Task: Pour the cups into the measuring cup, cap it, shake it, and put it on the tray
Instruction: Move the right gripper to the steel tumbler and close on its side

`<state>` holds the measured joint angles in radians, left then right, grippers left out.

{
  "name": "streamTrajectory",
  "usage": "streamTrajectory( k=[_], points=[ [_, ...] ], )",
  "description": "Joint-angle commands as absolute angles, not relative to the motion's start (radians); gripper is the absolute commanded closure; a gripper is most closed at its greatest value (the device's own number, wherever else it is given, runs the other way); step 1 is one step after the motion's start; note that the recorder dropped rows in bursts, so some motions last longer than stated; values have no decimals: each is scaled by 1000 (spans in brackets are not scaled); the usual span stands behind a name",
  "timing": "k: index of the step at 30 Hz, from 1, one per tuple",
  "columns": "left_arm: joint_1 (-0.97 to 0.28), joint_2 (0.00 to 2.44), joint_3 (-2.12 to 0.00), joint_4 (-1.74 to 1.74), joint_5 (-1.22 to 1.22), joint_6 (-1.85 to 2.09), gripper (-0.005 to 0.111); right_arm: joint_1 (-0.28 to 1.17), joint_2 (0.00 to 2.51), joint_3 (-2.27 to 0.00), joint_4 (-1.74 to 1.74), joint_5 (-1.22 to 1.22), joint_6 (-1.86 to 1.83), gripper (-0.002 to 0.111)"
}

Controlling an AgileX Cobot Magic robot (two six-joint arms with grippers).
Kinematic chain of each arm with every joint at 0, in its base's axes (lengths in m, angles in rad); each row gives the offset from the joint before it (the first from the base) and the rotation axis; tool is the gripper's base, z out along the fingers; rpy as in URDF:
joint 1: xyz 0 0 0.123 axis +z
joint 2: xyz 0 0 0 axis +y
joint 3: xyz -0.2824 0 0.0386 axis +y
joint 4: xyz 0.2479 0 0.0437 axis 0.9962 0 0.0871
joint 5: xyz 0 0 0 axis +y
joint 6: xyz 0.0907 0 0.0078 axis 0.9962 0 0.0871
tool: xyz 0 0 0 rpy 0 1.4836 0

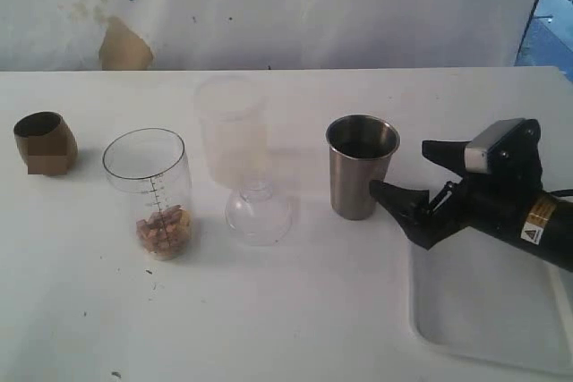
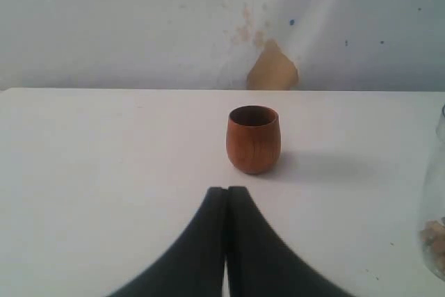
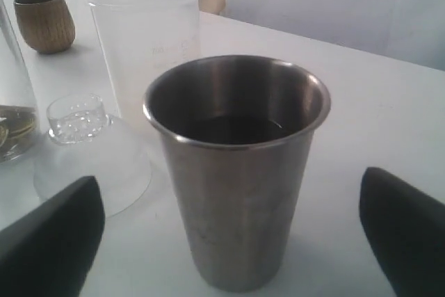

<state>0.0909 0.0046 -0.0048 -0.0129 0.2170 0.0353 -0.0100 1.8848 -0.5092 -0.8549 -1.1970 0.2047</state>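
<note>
- Tumbler (image 1: 362,172) of steel stands untouched between right gripper's (image 1: 402,167) wide-spread fingers.
- Left gripper (image 2: 227,193) clenched, empty; wooden cup (image 2: 253,139) at its 12 o'clock.
- Measuring cup (image 1: 150,192) at tumbler's 9 o'clock; tray (image 1: 466,310) at 4 o'clock.

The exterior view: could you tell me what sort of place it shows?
Probably a robot test bench: a white table against a stained white wall, a clear graduated measuring cup, and a black robot arm.

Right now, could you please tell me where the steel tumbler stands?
In the exterior view the steel tumbler stands right of centre, between the clear domed cap and the open right end effector.
</note>
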Motion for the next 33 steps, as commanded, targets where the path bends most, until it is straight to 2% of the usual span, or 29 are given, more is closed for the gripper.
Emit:
streamTrajectory(
  k=[1,11,16,33],
  points=[
    [85,0,0,-26,209,30,107,26,1947,-546,-869,-1218,182,17],
    [85,0,0,-26,209,30,107,50,1967,-570,-820,-1176,163,16],
    [85,0,0,-26,209,30,107,51,1967,-570,-826,-1170,161,3],
    [85,0,0,-26,209,30,107,77,2051,-675,-863,-1221,187,3]
  ],
)
